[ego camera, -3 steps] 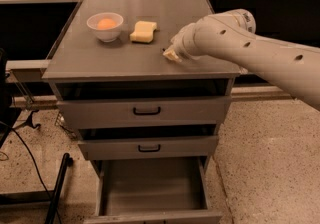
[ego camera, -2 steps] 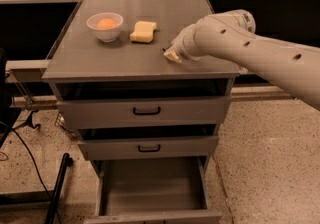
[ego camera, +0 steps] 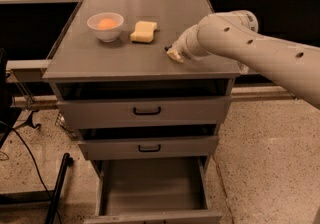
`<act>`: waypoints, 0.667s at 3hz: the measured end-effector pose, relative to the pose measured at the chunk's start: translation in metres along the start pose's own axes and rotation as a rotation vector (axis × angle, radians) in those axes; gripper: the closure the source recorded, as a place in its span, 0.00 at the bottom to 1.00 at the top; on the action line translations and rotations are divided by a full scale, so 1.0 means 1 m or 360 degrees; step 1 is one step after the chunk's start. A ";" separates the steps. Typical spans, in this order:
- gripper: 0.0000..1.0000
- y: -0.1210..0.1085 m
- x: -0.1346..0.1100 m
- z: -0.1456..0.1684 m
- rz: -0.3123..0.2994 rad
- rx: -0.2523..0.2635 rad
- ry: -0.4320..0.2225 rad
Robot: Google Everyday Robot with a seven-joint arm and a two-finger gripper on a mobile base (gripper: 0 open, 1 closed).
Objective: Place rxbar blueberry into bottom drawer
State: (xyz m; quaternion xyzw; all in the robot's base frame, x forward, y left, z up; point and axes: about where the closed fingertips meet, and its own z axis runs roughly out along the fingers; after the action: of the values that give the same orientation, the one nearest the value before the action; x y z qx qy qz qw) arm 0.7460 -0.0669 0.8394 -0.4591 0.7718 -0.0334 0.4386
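Gripper (ego camera: 175,54) sitting low on cabinet top (ego camera: 95,60), right of centre; whether open or holding anything: cannot tell. Rxbar blueberry (ego camera: 167,47) showing only as dark sliver at gripper tip. Judging bar light, flat, slippery-wrapped; advising grasping across narrow width. Bottom drawer (ego camera: 150,188) standing open.

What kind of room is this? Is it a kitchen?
Probably not a kitchen; it looks like a robot test room or workshop. There is a grey metal cabinet with its bottom drawer pulled open, black cables on a speckled floor, and the robot's gripper low over the cabinet top.
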 end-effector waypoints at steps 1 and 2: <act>0.76 -0.001 0.003 0.001 0.0061 -0.0021 0.0001; 1.00 -0.004 -0.004 -0.003 0.0095 -0.0039 -0.0030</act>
State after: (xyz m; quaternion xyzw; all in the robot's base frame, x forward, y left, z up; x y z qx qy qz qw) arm 0.7476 -0.0676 0.8458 -0.4415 0.7813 -0.0066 0.4412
